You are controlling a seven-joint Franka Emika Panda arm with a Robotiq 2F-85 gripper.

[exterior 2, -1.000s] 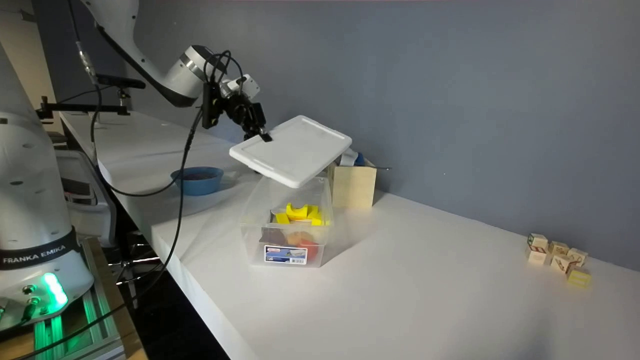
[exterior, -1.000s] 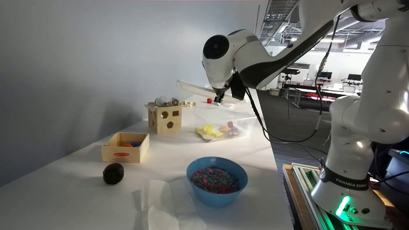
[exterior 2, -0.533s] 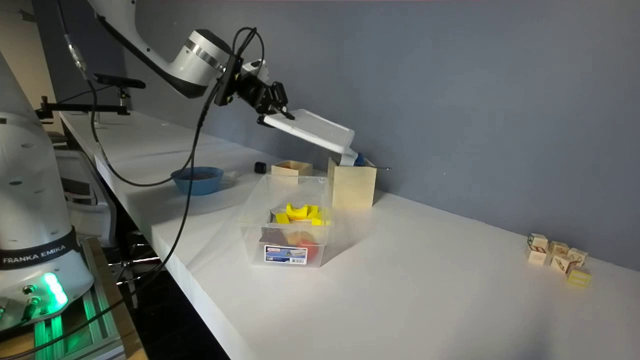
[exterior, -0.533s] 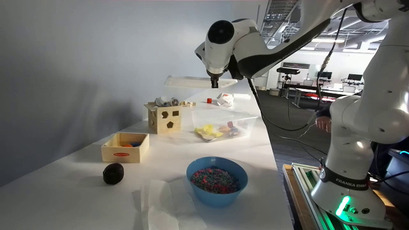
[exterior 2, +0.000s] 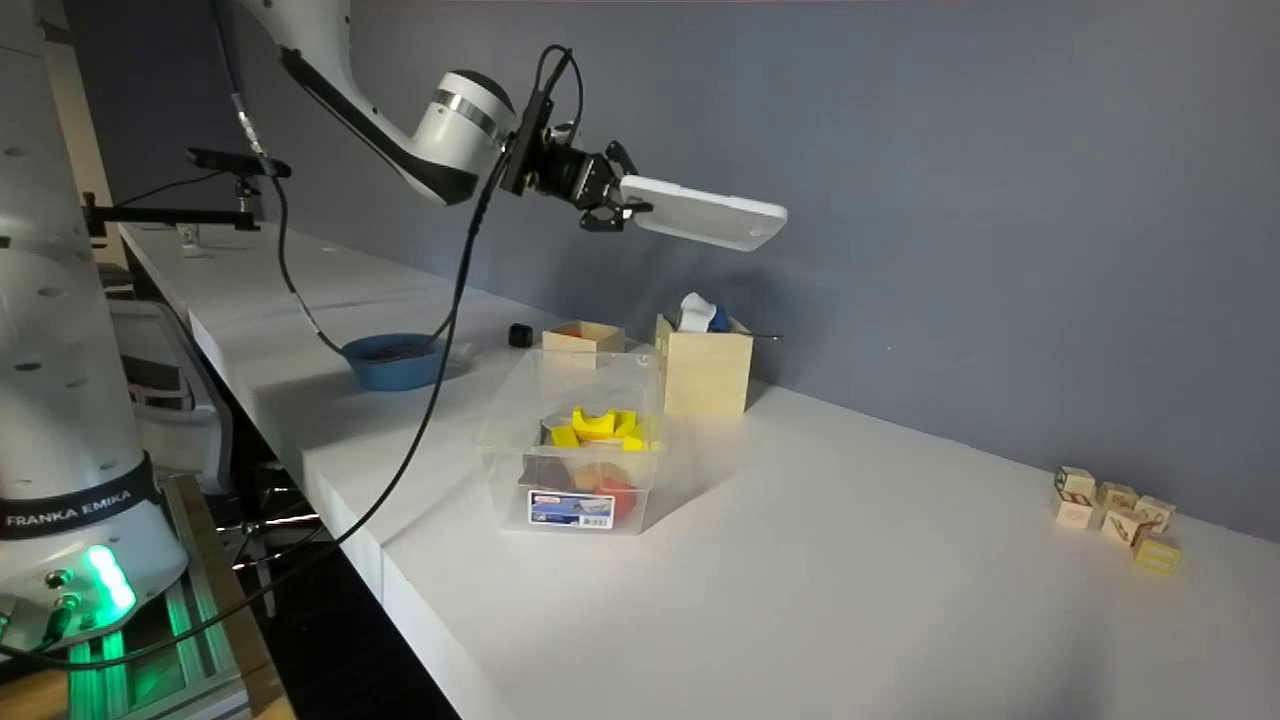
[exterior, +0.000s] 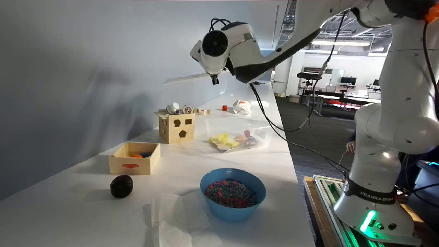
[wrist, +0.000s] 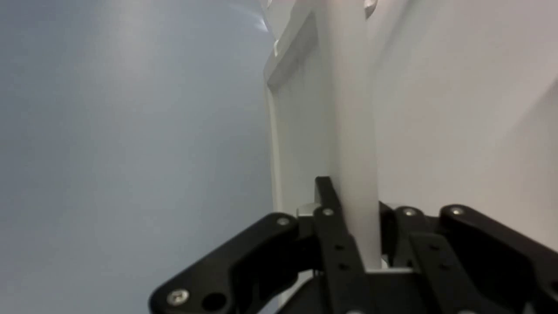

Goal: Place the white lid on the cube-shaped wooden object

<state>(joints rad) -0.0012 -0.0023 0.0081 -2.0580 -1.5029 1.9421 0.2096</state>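
The white lid (exterior: 185, 78) is a thin flat piece held high above the table near the wall, slightly tilted; it also shows in an exterior view (exterior 2: 715, 216). My gripper (exterior 2: 636, 192) is shut on one edge of it, with a finger on either side in the wrist view (wrist: 353, 192). The lid (wrist: 355, 131) stands nearly edge-on there. The wooden cube (exterior: 177, 128) with dark shaped holes stands by the wall, below the lid in an exterior view (exterior 2: 705, 372). White containers (exterior 2: 697, 312) and a blue item sit on its top. The cube is not visible in the wrist view.
A transparent bin (exterior 2: 570, 510) with yellow and coloured pieces stands beside the cube. An open wooden box (exterior: 130, 165), a dark round object (exterior: 121, 186) and a blue bowl (exterior: 233, 214) stand on the table. Small blocks (exterior 2: 1125, 515) lie further along. The wall (exterior 2: 900, 200) is close behind.
The lid, held in my gripper, has risen and moved toward the wall, from over the bin to higher above the cube's area. It has turned more edge-on. The objects on the table have not moved.
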